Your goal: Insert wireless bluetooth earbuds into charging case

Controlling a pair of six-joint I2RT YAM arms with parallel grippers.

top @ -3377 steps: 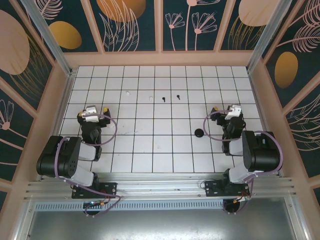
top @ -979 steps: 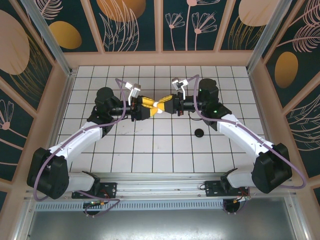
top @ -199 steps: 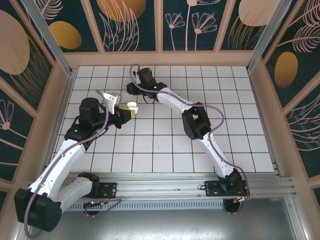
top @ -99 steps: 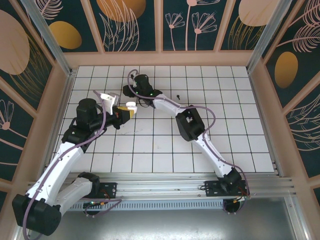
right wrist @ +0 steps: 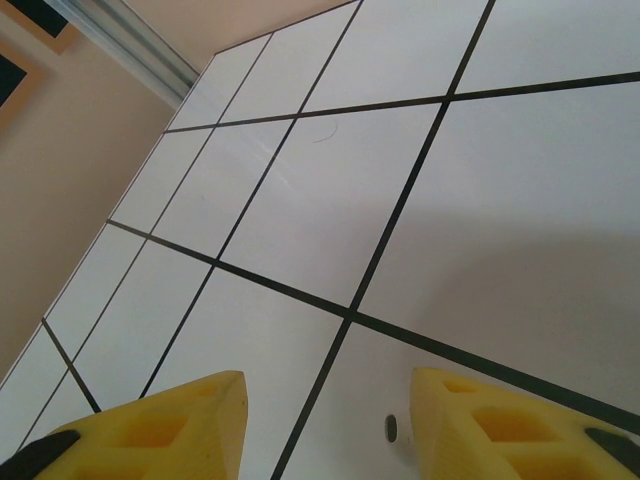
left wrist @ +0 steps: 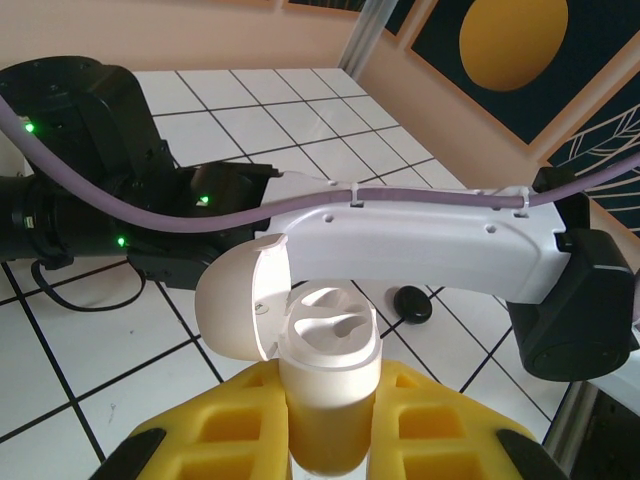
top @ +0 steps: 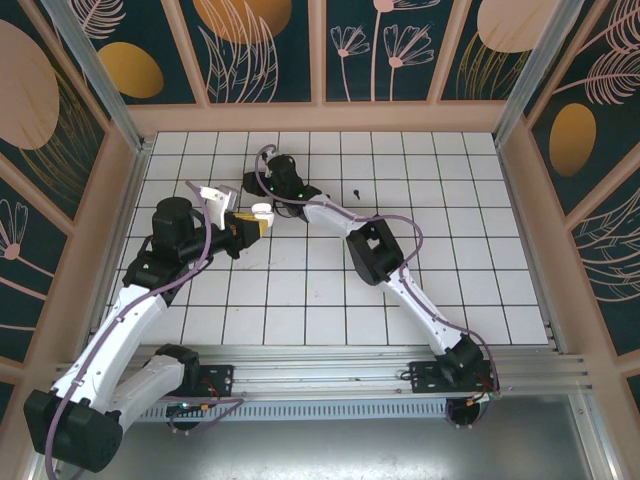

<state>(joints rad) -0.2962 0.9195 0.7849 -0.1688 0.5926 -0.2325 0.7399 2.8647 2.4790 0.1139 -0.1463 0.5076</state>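
Note:
My left gripper is shut on the white charging case and holds it upright above the tiles. The case's lid hangs open to the left, and both wells are bare. One black earbud lies on a far tile to the right of centre. The other earbud is hidden. My right arm reaches across to the far left, with its gripper just beyond the case. Its yellow fingers stand open low over the tiles with nothing between them.
A small dark speck sits on the tile by my right finger; I cannot tell what it is. A round black object lies on the floor beneath my right arm's white link. The left wall is close.
My right gripper has swung further left and a little nearer, past the case, and its fingers have spread wider. The left gripper has drawn slightly left with the case.

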